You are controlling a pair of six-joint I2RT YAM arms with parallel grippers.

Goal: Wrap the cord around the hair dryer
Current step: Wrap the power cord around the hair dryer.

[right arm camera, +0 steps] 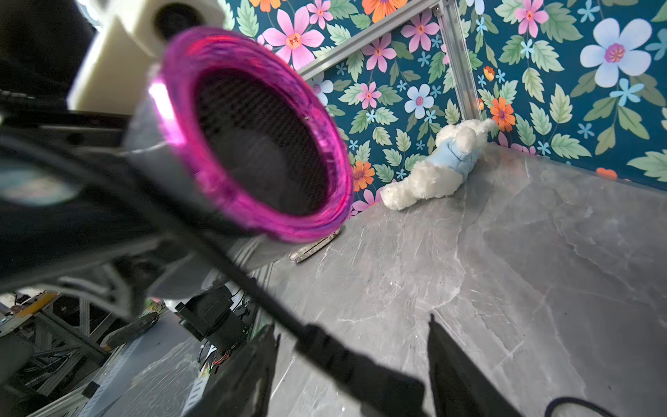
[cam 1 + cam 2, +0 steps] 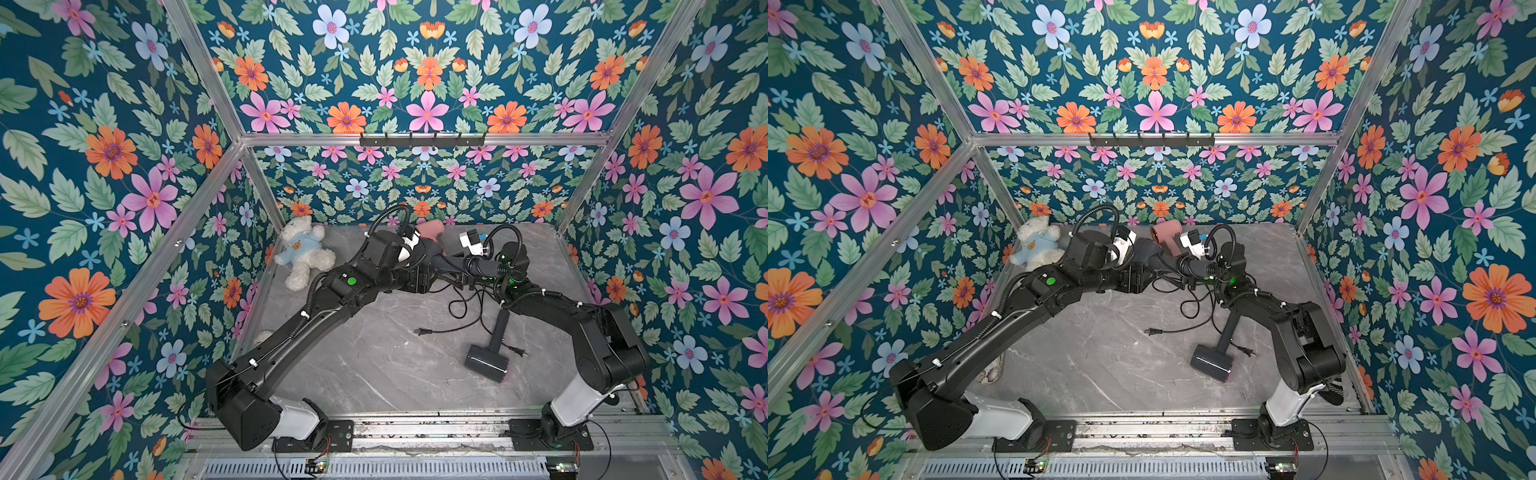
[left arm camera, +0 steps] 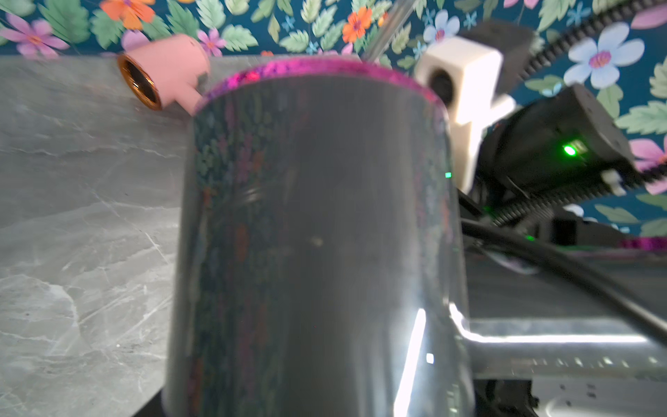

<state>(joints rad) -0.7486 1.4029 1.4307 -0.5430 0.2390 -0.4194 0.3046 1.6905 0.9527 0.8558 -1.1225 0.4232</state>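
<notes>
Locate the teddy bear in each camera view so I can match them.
Top view: teddy bear, far-left corner.
Top view: teddy bear, same corner.
Left wrist: not in it.
Right wrist: teddy bear, by the floral wall.
Shared landmark: the raised grey hair dryer.

No word, number or brand can be read in any view. The teddy bear (image 2: 305,266) has a small brown patch (image 2: 296,246) on its chest, perhaps a bear face, but it is too small to tell. The grey hair dryer (image 3: 317,234), blurred in the left wrist view, shows no legible marking.
</notes>
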